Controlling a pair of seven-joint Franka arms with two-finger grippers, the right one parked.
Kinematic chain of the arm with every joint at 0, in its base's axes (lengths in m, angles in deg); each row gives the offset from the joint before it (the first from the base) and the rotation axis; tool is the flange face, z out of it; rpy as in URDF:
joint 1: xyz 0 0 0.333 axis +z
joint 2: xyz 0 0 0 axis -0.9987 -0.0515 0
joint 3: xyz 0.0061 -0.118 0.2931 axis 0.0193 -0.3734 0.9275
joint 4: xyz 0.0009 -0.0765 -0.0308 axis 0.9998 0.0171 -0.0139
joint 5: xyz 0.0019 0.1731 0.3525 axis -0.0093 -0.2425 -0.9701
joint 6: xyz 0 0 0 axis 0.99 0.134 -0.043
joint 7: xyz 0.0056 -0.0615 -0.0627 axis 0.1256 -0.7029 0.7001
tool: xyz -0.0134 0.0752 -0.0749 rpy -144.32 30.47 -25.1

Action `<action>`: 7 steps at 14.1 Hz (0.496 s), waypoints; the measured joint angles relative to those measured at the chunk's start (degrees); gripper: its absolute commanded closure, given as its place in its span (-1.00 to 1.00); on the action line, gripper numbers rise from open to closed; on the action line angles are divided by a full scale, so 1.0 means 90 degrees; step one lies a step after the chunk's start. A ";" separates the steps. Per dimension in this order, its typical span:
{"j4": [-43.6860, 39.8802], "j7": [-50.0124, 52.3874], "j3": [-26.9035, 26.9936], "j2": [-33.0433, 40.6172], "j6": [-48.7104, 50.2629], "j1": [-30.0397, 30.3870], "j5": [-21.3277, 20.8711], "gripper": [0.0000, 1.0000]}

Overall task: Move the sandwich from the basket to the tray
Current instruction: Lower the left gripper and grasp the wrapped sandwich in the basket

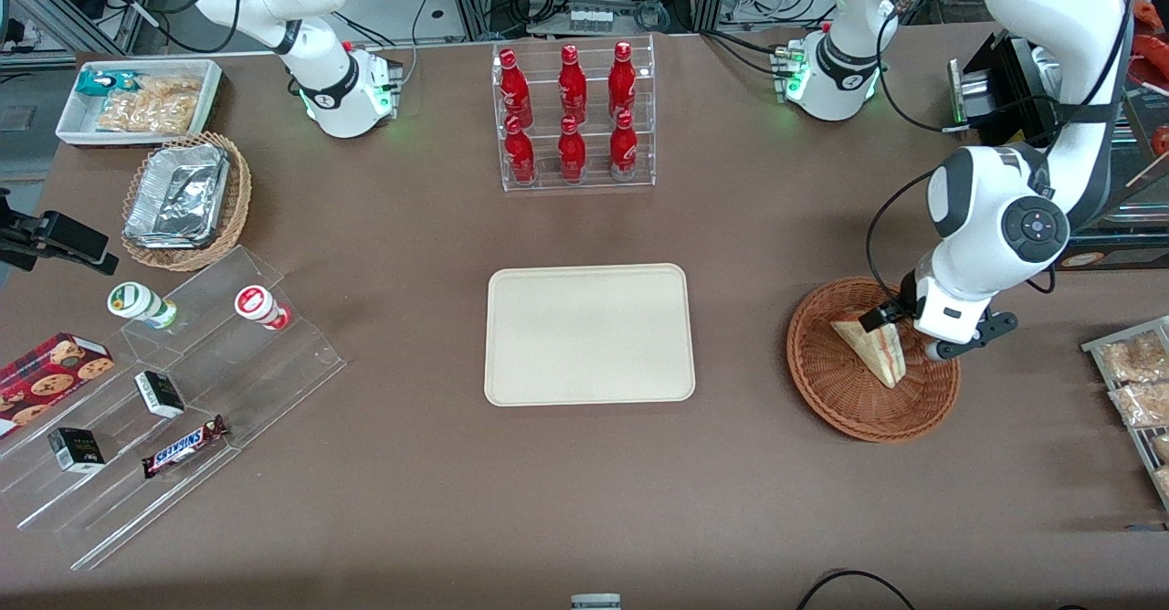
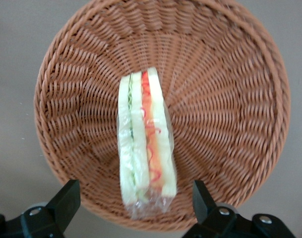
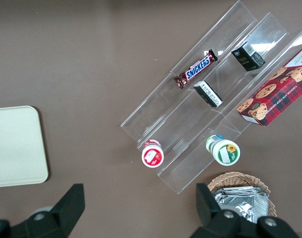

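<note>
Toward the working arm's end of the counter [image 1: 639, 500], the claw [image 1: 900, 331] hangs low over the basket [image 1: 822, 382], just above the sandwich [image 1: 872, 350], which lies inside the basket. From the front, the arm's last link hides most of the claw, and one dark finger shows at the sandwich's upper end, the other to its right. The left wrist view looks straight down instead: both fingers [image 2: 66, 201] stand spread wide, released, one to each side of the sandwich [image 2: 146, 144] and touching neither it nor the wicker. That view also shows the cut edge with its pale bread, green and red layers, and clear wrap bunched at one end. The basket's rim [image 2: 46, 99] rings the sandwich with open weave all round.

Bare brown counter separates the basket from the tray [image 1: 589, 334], which lies flat with nothing on it. Farther from the front camera stands a clear rack of red bottles [image 1: 572, 112]. The right wrist view reads the writing clearly: a Snickers bar [image 3: 196, 68] on clear stepped shelves [image 3: 190, 124], near a red box printed with cookies [image 3: 274, 91]. A tan basket of foil trays [image 1: 187, 204] sits nearby.
</note>
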 measured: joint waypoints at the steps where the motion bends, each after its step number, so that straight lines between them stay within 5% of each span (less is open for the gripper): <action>1: 0.0013 0.0357 0.0000 -0.0078 -0.0148 -0.0002 0.0000 -1.00; 7: 0.0282 0.1146 -0.0002 -0.0458 -0.0979 -0.0008 0.0000 -0.91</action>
